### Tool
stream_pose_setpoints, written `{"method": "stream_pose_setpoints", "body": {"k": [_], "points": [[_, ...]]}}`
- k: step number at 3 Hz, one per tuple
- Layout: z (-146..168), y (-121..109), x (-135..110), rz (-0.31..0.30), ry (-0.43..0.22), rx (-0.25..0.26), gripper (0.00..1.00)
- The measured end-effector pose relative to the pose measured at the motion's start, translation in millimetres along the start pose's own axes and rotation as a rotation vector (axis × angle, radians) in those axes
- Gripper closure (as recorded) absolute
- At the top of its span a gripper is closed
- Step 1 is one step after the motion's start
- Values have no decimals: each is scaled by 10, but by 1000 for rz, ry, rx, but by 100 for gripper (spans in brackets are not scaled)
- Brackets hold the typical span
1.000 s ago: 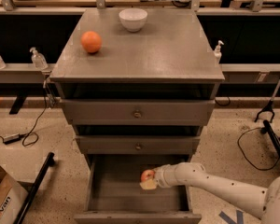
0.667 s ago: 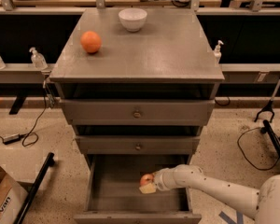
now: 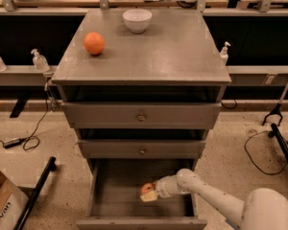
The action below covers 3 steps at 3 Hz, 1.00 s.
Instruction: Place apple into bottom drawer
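Nearest, the bottom drawer (image 3: 110,202) is standing pulled out, its flat grey front toward the viewer and its floor showing bare to the left. The white arm (image 3: 211,200) is entering from the near right and angling over the drawer's right wall. The gripper (image 3: 150,194) is hanging inside the drawer, right of its middle, with its fingers closed on the apple (image 3: 146,189). The apple is sitting at the fingertips, low inside the box; whether it is touching the floor I cannot tell.

The apple is looking firm and smooth-skinned, moderately light, and round enough to roll once let go. I judge that a squeeze across its widest part is serving best, and that a low, gentle release is sparing it bruises.

Farther back, the middle drawer (image 3: 142,149) and the top drawer (image 3: 141,115) are sitting partly open, each with a small knob. On the cabinet top (image 3: 158,56) an orange (image 3: 94,43) is resting at the left and a white bowl (image 3: 137,20) is standing at the far edge. Beyond, a pump bottle (image 3: 224,53) is standing just beside the cabinet's right edge.
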<state>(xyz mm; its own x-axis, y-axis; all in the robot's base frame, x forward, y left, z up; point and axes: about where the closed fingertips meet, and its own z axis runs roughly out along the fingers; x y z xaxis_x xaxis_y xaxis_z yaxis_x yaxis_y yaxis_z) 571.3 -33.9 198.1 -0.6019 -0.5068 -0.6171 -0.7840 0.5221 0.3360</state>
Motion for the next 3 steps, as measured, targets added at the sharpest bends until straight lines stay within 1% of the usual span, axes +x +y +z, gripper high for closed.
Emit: {"method": "stream_pose_setpoints", "body": {"k": [1,2,3], "points": [[210,-96,85,15,2,-39,100],[410,-162,187,44,7,-62,83],[583,-202,284,72,15,-81,59]]}}
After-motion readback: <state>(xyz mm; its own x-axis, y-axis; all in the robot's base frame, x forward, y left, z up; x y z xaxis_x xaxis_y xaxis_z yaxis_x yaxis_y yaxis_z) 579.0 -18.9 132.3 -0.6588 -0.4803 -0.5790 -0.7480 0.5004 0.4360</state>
